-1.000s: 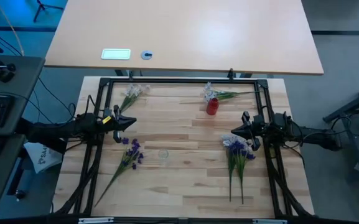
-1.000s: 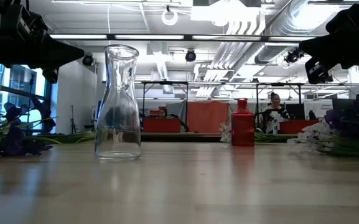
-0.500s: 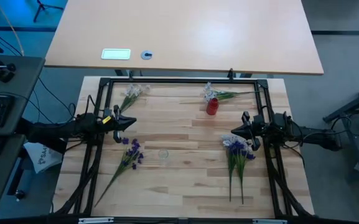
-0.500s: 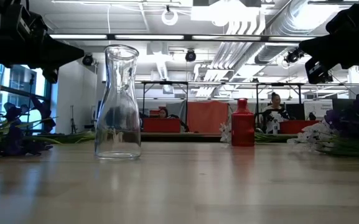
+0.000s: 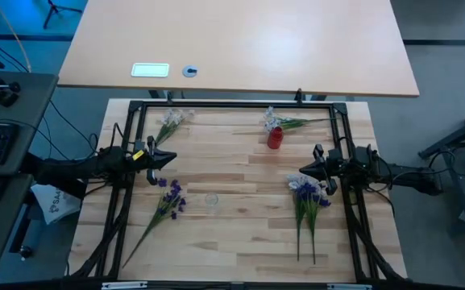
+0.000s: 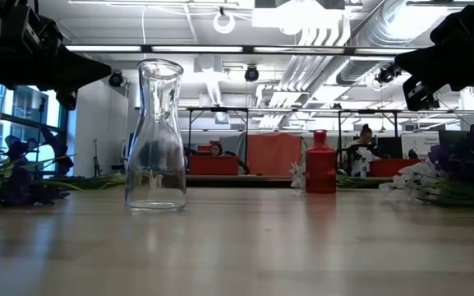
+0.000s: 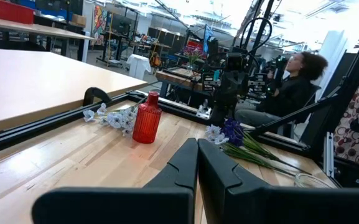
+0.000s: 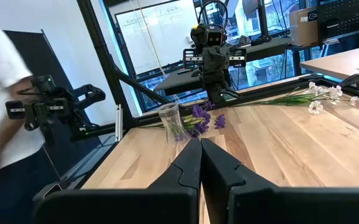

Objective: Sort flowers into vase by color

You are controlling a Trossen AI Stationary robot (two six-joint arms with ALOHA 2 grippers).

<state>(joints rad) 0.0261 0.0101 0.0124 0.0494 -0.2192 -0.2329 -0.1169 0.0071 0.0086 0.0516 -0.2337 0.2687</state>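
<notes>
High view: both arms are hovering over the wooden table (image 5: pixel 240 234), one at each side edge, and nothing on it is shifting between the earlier pictures and this one.
Change: none is showing; flowers, vases and grippers are sitting exactly as a second ago, so I judge the sorting is not yet under way.
Left gripper (image 5: pixel 170 157): waiting near the left edge, fingers (image 7: pixel 182 168) pressed together, holding nothing.
Right gripper (image 5: pixel 303 174): waiting near the right edge, just beside the mixed bunch, fingers (image 8: pixel 188 163) pressed together and empty.
Red vase (image 5: pixel 275 138): standing upright near the far edge, right of the middle, with nothing in it.
Clear glass vase (image 6: pixel 155 136): standing upright near the table's middle, also empty.
Purple sprig (image 5: pixel 168 200): lying flat left of the middle, long axis running diagonally, blossoms pointing toward the centre, stem toward the near left corner.
Mixed bunch (image 5: pixel 308 201): lying toward the right edge, long axis running far-to-near, white and purple heads at the far end.
White sprig by the red vase (image 5: pixel 284 122): lying along the far edge, blossoms touching or just beside the vase, stem pointing right.
White sprig at far left (image 5: pixel 170 122): lying near the far left corner, blossoms far, stem slanting toward the left gripper.
</notes>
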